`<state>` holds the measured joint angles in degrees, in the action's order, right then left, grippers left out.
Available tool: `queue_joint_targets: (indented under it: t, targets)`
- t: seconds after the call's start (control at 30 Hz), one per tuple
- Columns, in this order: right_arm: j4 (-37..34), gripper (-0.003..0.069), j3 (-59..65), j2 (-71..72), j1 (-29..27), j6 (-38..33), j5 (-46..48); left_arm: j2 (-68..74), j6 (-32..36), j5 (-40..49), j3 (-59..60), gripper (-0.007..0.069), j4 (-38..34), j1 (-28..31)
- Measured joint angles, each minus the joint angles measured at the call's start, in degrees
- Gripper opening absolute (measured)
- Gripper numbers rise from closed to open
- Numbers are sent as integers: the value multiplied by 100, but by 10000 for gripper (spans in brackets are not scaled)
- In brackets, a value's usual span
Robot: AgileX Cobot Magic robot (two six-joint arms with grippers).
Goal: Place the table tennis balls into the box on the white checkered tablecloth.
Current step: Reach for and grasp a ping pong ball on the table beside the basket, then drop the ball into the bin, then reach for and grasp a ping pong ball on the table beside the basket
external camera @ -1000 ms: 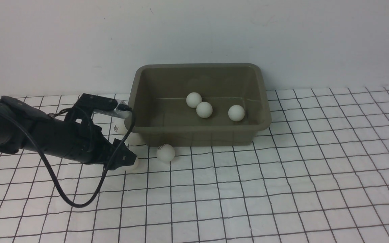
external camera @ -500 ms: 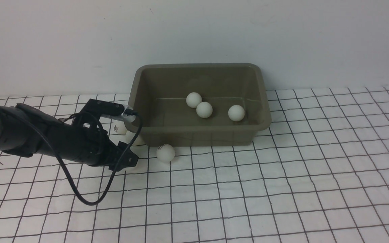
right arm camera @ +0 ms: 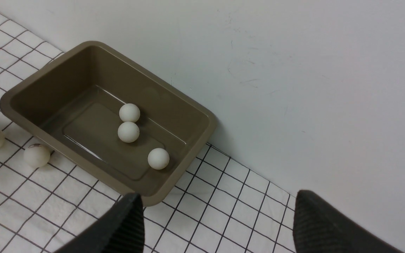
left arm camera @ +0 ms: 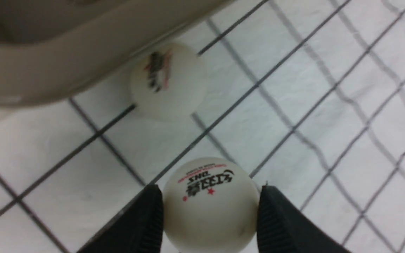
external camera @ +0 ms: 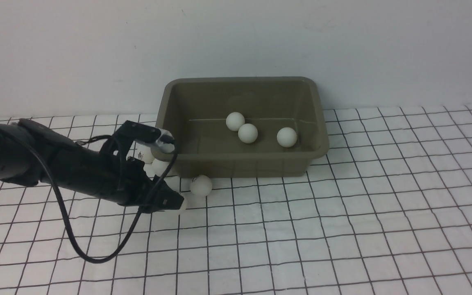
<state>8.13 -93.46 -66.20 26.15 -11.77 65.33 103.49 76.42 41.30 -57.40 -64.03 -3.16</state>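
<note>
I had the left claw [left arm camera: 209, 191] closed on a ball [left arm camera: 210, 214] across its middle, judging it light, slick, easily dented; the right claw [right arm camera: 216, 196] hung wide open, empty.

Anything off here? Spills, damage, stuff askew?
Nothing stands out. The box sits upright with three balls inside; loose balls lie on the tablecloth by its near-left corner; the left tool grips one ball. Only mild cloth wrinkles.

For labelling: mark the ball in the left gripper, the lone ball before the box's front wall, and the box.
gripped ball [left arm camera: 210, 207], left wrist view, its middle.
lone ball [external camera: 200, 185], front view, its middle.
box [external camera: 252, 166], front view, near wall.
</note>
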Motion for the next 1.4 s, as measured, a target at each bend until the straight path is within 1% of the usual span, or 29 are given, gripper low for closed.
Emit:
queue_joint_targets:
  t: [0.13,0.2,0.23,0.3,0.47,0.6,0.63,0.67,0.73,0.83,0.9,0.97,1.03,1.17,1.33,1.4]
  targets:
    - [0,514,0,0,0,0,-11,-411,104,94,-91,304,-467,-31]
    - [-4,514,0,0,0,0,-38,-475,235,41,-273,304,-838,-31]
    - [-4,514,0,0,0,0,-38,-475,235,31,-295,304,-838,-31]
    - [-4,514,0,0,0,0,-45,-395,423,-81,-630,304,-1129,-31]
    - [-4,514,0,0,0,0,-51,93,496,-117,-1322,304,-1233,-31]
    - [-4,514,0,0,0,0,-102,870,551,-113,-2083,304,-1226,-31]
    - [-4,514,0,0,0,0,-102,994,597,-85,-2215,308,-1194,-31]
    - [-4,514,0,0,0,0,-103,1155,649,-48,-2393,330,-1140,-31]
    - [-4,514,0,0,0,0,-109,1369,652,64,-2643,419,-1012,-31]
    - [-4,514,0,0,0,0,-109,1406,542,129,-2756,514,-951,-31]
    - [-4,514,0,0,0,0,-109,1267,381,249,-2776,540,-797,-25]
    - [-4,514,0,0,0,0,-109,936,116,451,-2796,539,-421,20]
    - [-4,514,0,0,0,-4,-109,554,-132,815,-2802,518,106,127]
    - [-4,514,0,0,0,-102,-109,53,-277,1272,-2819,485,1049,493]
    - [-4,514,0,0,0,-149,-109,123,-309,1568,-2828,478,1220,1233]
    - [-21,514,0,0,0,-149,-125,275,-155,1569,-2828,478,1220,1446]
